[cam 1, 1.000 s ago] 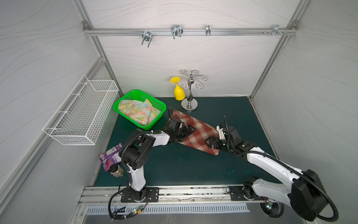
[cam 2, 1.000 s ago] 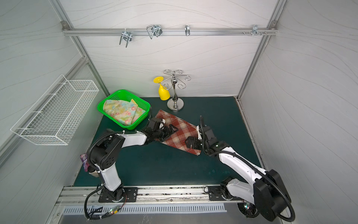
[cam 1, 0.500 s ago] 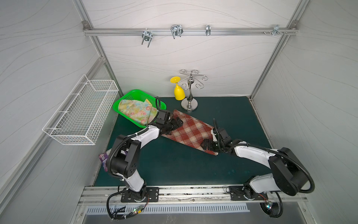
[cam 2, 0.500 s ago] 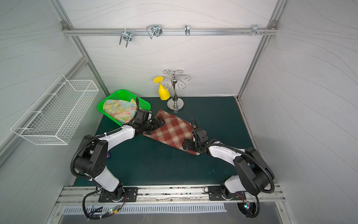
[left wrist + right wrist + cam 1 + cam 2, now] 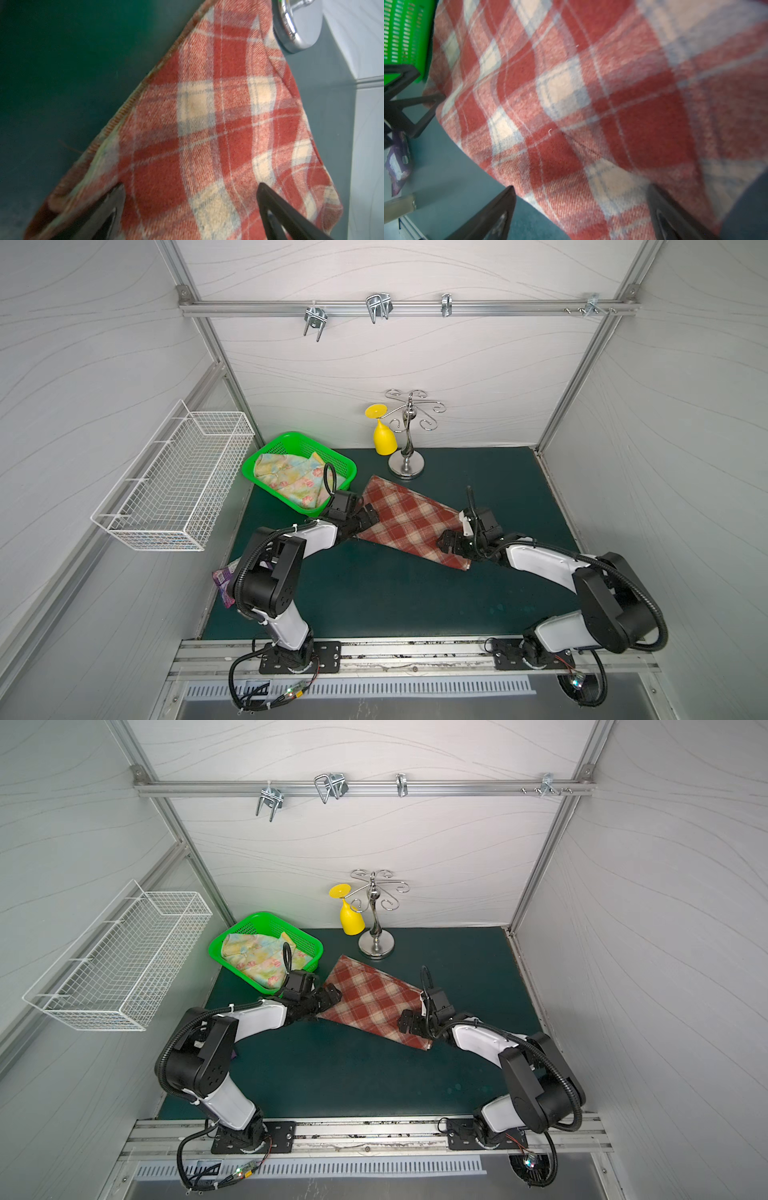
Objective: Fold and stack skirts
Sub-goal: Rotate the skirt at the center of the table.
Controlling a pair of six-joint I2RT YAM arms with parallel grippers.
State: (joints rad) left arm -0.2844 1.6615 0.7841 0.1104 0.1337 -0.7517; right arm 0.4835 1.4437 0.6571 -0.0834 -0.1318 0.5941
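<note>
L gripper (image 5: 367, 517): jaws spread full wide, nothing pinched. In the L wrist view its fingers (image 5: 116, 204) sit over the plaid skirt (image 5: 207, 135) by the stitched hem, w/ cloth showing between them. Can't tell if the tips press down.

R gripper (image 5: 449, 542): wide open too, empty. In its wrist view one finger is over bare mat (image 5: 452, 166) and the other over plaid, so it straddles the skirt's edge.

Places below take the mat in a top view as a clock face, 12 = back wall.
- Plaid skirt: lies flat, already folded, a slanted band from approx 11 to 4 across the middle. L gripper is at its 9 o'clk side, R gripper at its 4 o'clk end.
- Floral skirt (image 5: 291, 479): folded flat in the green basket (image 5: 297, 435) at 10 o'clk, just beside the plaid's near corner.
- Chrome stand (image 5: 406, 467): at 12, close by the plaid's far corner.
- Purple wrapper (image 5: 222, 578): at 8, partly behind the L arm.

Step, as I read it: straightening the folded plaid or setting up its next fold, both grippers placed to grab. Floral is folded too, so it's not early in the task.

Next move prob. needs both to close on the edge together. The cloth looks thick, so a lower finger has to get under it. Then lift evenly and carry one side over the other w/out dragging the skirt into the basket or stand.
</note>
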